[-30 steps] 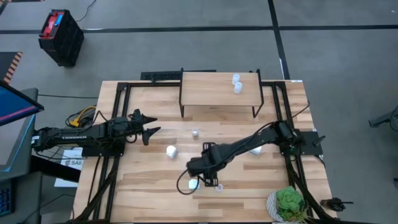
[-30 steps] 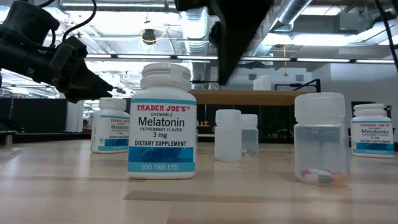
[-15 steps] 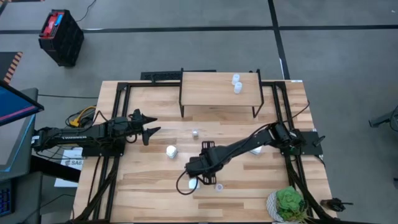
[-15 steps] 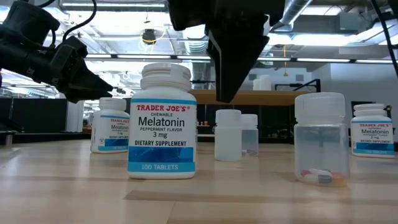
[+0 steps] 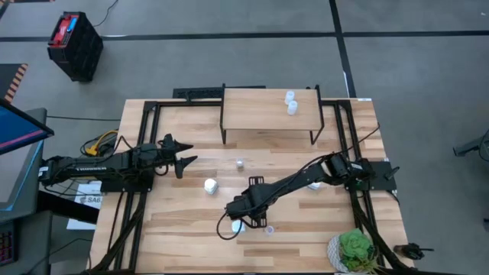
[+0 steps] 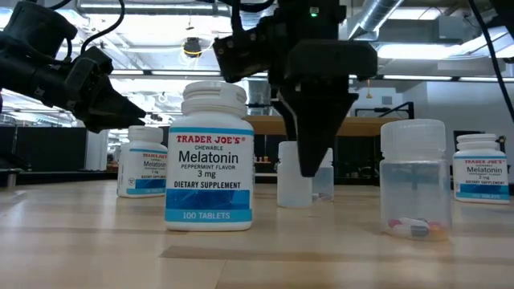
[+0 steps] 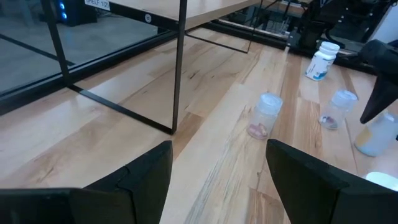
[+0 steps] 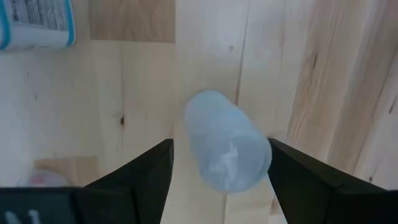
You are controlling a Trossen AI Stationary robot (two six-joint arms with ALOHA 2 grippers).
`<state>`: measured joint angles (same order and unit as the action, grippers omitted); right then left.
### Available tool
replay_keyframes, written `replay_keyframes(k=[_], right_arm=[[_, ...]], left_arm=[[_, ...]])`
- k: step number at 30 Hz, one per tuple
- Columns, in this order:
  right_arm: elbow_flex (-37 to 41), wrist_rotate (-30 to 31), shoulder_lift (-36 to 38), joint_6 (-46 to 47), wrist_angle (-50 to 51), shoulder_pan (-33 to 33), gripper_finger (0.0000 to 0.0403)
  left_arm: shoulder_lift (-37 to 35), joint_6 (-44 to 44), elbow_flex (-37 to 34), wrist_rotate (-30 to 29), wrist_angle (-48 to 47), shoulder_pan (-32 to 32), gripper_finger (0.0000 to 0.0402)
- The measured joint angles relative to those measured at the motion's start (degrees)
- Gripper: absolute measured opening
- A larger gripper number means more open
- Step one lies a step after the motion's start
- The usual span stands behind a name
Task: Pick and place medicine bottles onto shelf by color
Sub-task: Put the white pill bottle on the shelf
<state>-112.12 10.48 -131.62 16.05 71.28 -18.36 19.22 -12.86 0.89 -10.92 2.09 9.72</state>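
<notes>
Medicine bottles stand upright on the worktop, long axes vertical: three white and three translucent, with two more translucent on the shelf behind. The right end effector has dropped lower than a second ago, released, straddling one translucent bottle near the front. The left end effector hovers released at the left.

right end effector open, pointing down
</notes>
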Motion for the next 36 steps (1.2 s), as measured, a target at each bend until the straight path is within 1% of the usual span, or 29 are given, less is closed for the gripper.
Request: replay_keyframes(k=[12, 19, 29, 32, 36], right_arm=[[-0.11, 0.00, 0.75, -0.18, 0.23, 1.63, 0.0274], [-0.11, -0.05, 0.75, -1.25, -3.35, 1.60, 0.0274], [-0.11, -0.09, 0.75, -1.51, -2.34, 1.61, 0.0272], [-0.11, -0.10, 0.75, -1.51, -2.29, 1.61, 0.0256], [-0.11, -0.11, 0.75, -1.51, -2.34, 1.61, 0.0209]], left_arm=[[0.00, 0.02, 0.00, -0.20, 0.02, 0.00, 0.0247], [0.00, 0.04, 0.00, -0.22, 0.02, 0.00, 0.0247], [0.00, 0.08, 0.00, -0.20, 0.02, 0.00, 0.0247], [0.00, 0.72, 0.00, -0.20, 0.01, 0.01, 0.0247], [0.00, 1.14, 0.00, -0.20, 0.02, 0.02, 0.0247]])
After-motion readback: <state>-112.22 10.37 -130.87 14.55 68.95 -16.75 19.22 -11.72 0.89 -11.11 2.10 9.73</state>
